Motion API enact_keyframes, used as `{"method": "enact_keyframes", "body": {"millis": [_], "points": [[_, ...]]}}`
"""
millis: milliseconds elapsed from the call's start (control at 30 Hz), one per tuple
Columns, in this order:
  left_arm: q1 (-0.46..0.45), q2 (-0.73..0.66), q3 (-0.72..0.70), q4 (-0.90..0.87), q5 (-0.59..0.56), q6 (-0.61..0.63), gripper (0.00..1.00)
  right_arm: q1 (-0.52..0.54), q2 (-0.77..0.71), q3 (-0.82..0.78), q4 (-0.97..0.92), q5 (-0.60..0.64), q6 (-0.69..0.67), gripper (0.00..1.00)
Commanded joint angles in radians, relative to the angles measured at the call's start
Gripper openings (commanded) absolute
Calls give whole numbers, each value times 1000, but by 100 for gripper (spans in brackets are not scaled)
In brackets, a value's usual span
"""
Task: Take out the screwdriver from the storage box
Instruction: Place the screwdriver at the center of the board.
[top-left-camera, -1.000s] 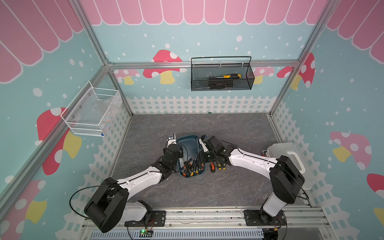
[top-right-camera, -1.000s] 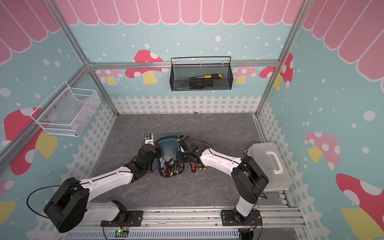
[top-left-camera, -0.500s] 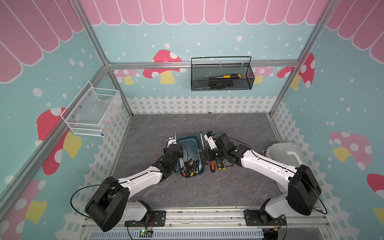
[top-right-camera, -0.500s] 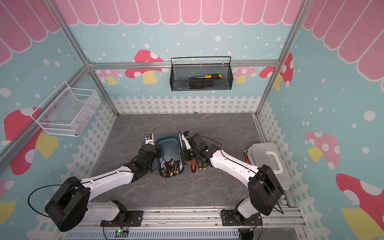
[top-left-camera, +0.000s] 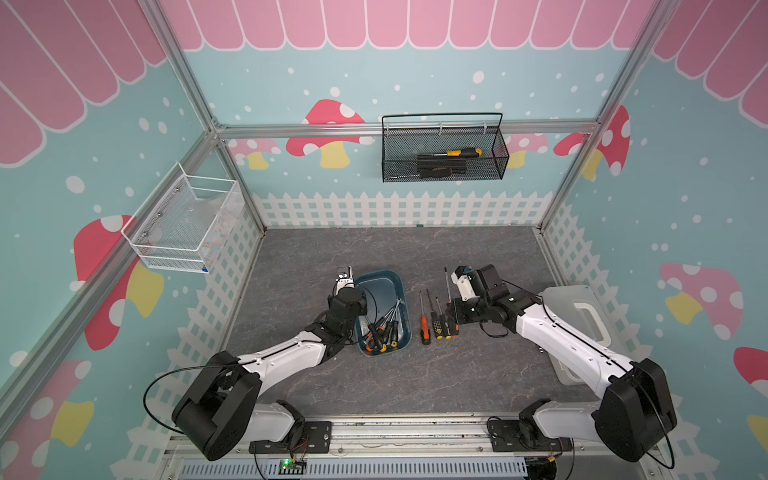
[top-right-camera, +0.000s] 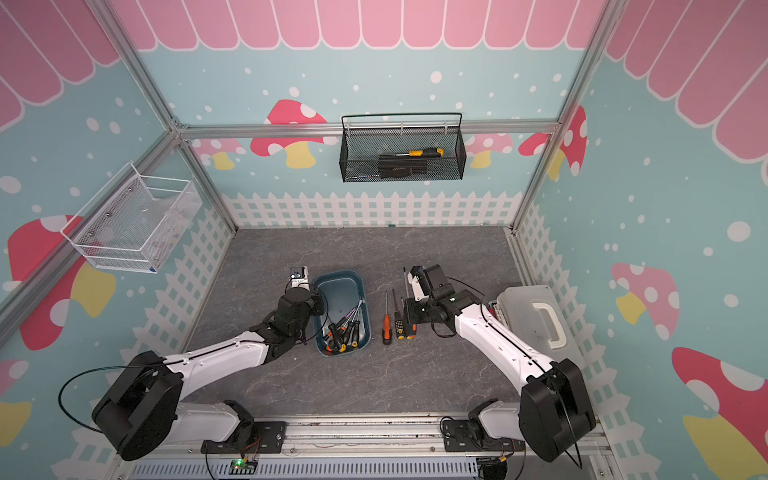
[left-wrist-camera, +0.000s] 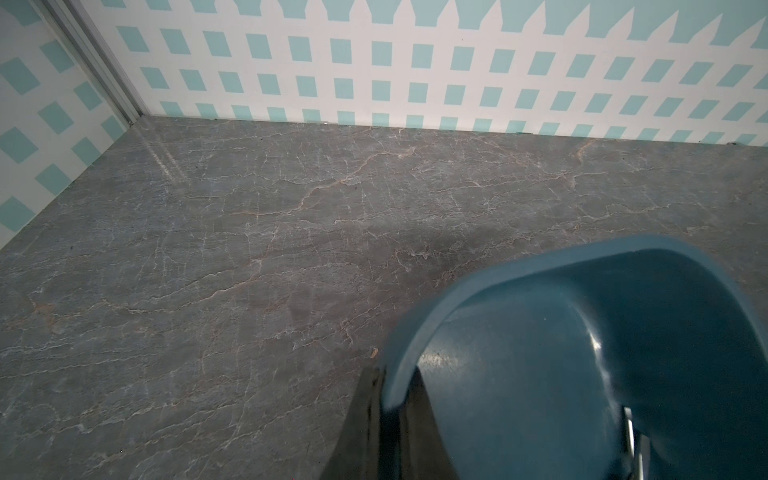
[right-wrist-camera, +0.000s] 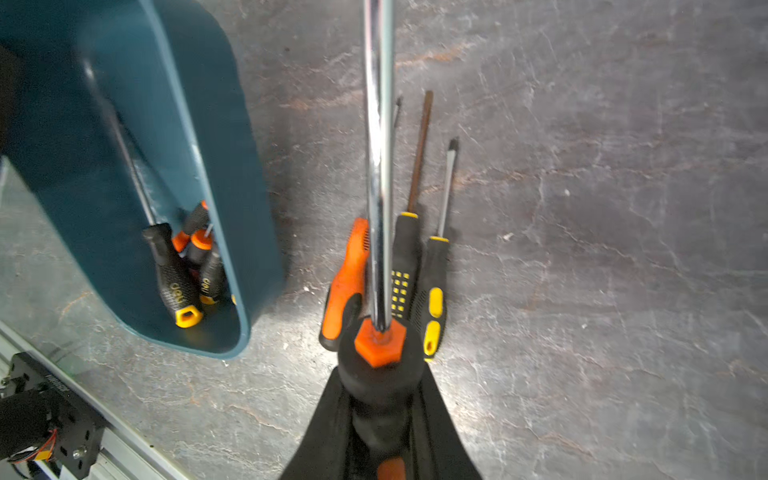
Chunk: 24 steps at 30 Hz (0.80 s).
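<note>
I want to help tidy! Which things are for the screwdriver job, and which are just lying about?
For the job: storage box, held screwdriver, right gripper, left gripper.
Just lying about: black wire basket, white mesh basket, white case.

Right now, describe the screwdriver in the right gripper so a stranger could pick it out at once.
Find the dark teal storage box; beside it, on the right arm's side, three screwdrivers lie in a row. The held screwdriver sits in the right gripper over that row, and alone has a thick chrome shaft and an orange hexagonal collar on its black handle.
</note>
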Motion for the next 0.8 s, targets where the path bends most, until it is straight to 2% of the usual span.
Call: {"method": "enact_keyframes", "body": {"millis": [0, 400, 767], "points": [[0, 9, 8, -15, -7, 22, 0, -32, -2, -26, -34, 2, -41, 0], [-2, 5, -3, -6, -4, 16, 0, -90, 92, -24, 1, -14, -82, 0], [-2, -2, -6, -10, -7, 15, 0, -139, 244, 27, 60, -100, -96, 0]]}}
